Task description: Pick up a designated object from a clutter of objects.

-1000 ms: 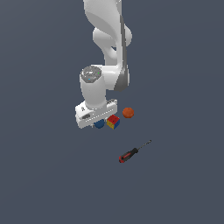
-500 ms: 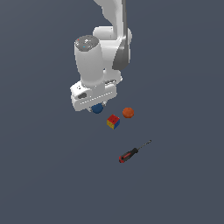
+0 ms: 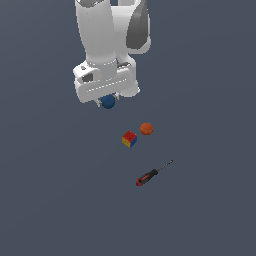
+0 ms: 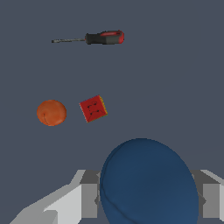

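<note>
The small dark-blue ball (image 3: 108,102) is held between my gripper's fingers, lifted well above the floor. My gripper (image 3: 108,99) is shut on it. In the wrist view the blue ball (image 4: 148,183) fills the space between the two grey fingers (image 4: 89,199). The rest of the clutter lies below on the floor: the red-yellow-blue cube (image 3: 129,139), the orange ball (image 3: 146,128) beside it, and the red-and-black-handled screwdriver (image 3: 151,174). The wrist view also shows the cube (image 4: 93,108), the orange ball (image 4: 51,112) and the screwdriver (image 4: 89,38).
The floor (image 3: 210,150) is a plain dark grey-blue surface. The white arm (image 3: 107,35) rises above the gripper at the top of the exterior view.
My gripper has risen with the blue ball in it, away from the cube and orange ball, which stay on the floor. The screwdriver has not moved.
</note>
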Action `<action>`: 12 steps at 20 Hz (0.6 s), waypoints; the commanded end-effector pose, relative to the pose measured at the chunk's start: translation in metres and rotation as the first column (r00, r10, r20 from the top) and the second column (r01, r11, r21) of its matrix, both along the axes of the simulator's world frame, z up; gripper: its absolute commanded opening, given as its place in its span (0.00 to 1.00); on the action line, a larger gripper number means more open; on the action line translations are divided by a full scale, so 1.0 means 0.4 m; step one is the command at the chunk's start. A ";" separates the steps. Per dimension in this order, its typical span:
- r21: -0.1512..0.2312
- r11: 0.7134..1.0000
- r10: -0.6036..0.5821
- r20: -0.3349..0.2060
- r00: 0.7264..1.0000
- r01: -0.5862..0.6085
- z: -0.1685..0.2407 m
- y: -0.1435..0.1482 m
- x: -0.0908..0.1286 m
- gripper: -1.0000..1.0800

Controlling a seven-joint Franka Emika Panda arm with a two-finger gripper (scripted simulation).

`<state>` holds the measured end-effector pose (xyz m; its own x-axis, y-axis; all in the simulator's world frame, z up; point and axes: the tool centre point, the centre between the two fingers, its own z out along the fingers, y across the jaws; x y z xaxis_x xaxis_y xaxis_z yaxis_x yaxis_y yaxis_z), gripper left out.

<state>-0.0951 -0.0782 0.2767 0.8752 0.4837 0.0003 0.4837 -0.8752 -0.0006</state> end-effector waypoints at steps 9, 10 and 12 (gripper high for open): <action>0.000 1.000 0.000 0.001 1.000 0.000 0.220 -0.016 -0.093 0.00; 0.000 1.000 0.000 0.000 1.000 0.000 0.236 -0.017 -0.099 0.00; 0.000 1.000 0.000 0.000 1.000 0.000 0.266 -0.019 -0.111 0.00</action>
